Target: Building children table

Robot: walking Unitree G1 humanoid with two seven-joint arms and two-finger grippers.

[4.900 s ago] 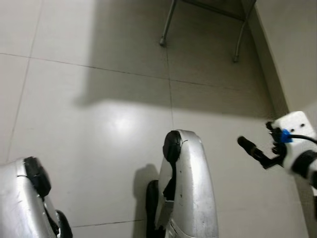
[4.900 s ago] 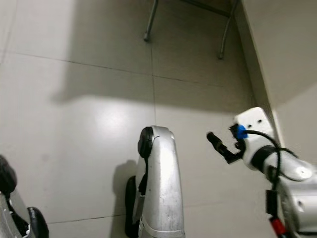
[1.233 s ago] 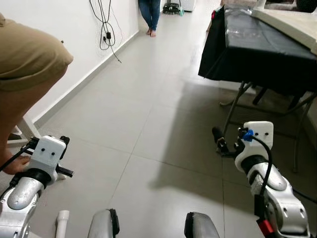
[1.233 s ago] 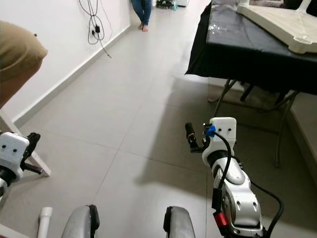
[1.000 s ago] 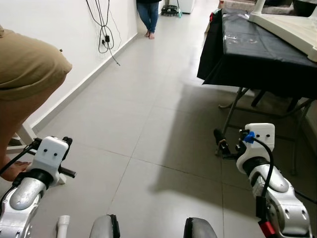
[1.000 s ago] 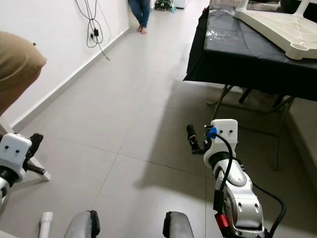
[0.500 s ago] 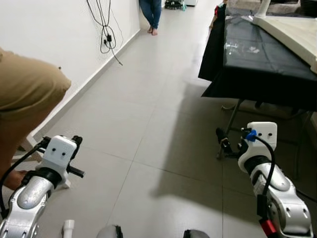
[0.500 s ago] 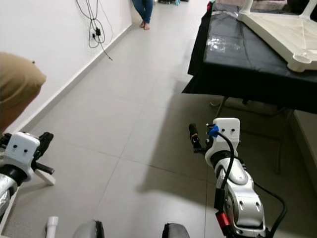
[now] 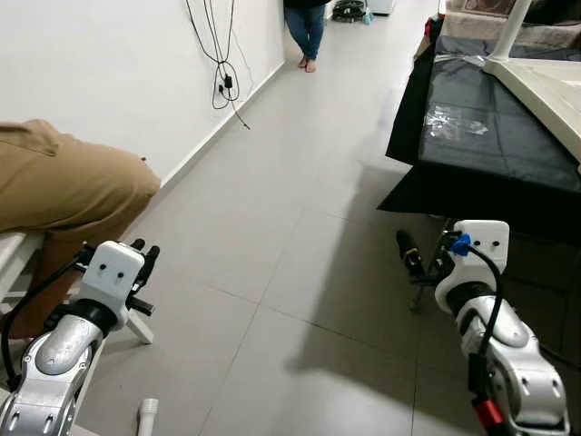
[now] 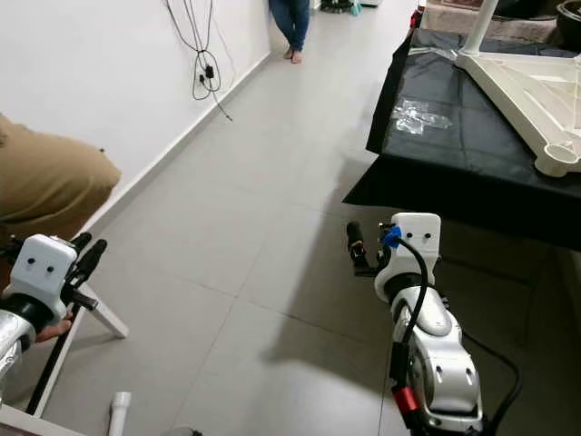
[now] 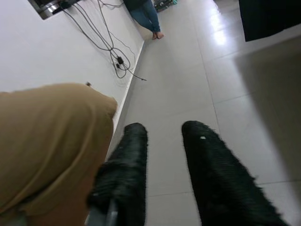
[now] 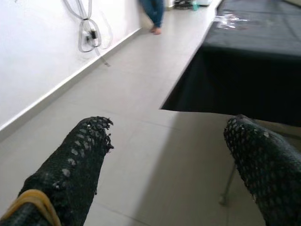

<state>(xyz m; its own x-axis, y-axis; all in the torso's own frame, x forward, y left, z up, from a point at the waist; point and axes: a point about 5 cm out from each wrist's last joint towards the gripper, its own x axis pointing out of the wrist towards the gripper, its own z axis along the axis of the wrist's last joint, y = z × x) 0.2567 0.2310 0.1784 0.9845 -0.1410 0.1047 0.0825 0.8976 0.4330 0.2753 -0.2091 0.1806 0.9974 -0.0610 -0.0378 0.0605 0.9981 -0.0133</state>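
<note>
Both grippers raised over grey tiled floor (image 9: 272, 209), 2 fingers each spread, holding nothing.
Left gripper (image 11: 164, 136) hangs beside a person's tan-clothed leg (image 9: 64, 191); right gripper (image 12: 169, 141) points towards the black-draped folding table (image 10: 454, 136), where the upturned cream plastic children's table (image 10: 536, 86) lies; jeans-clad legs (image 9: 307, 27) stand farthest.

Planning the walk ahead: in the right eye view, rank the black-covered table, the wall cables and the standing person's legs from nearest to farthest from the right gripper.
From the right gripper:
1. Black-covered table, just ahead, to its right.
2. Wall cables, farther ahead on the left wall.
3. Standing person's legs, at the corridor's far end.
</note>
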